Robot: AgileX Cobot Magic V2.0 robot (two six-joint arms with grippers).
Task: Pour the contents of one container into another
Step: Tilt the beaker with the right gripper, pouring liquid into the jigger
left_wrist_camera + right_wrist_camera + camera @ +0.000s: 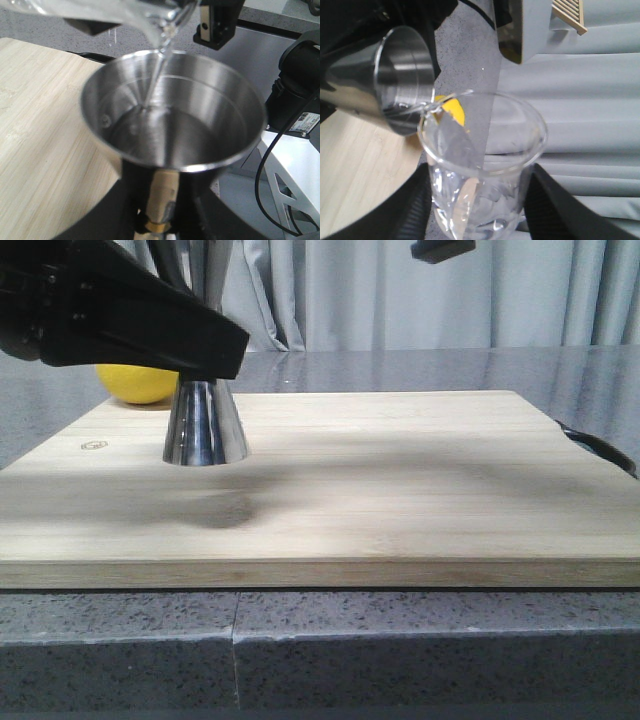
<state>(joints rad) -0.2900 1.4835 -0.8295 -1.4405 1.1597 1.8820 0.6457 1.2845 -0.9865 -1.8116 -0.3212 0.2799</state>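
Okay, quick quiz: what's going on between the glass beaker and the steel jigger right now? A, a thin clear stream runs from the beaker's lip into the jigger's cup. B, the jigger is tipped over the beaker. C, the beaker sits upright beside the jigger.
A: in the left wrist view the beaker hangs tilted above the jigger with a thin clear stream falling from its lip into the cup.

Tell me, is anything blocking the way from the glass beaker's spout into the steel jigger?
Nothing visible. The beaker's lip sits right above the jigger's open mouth, and a clear stream falls straight in.
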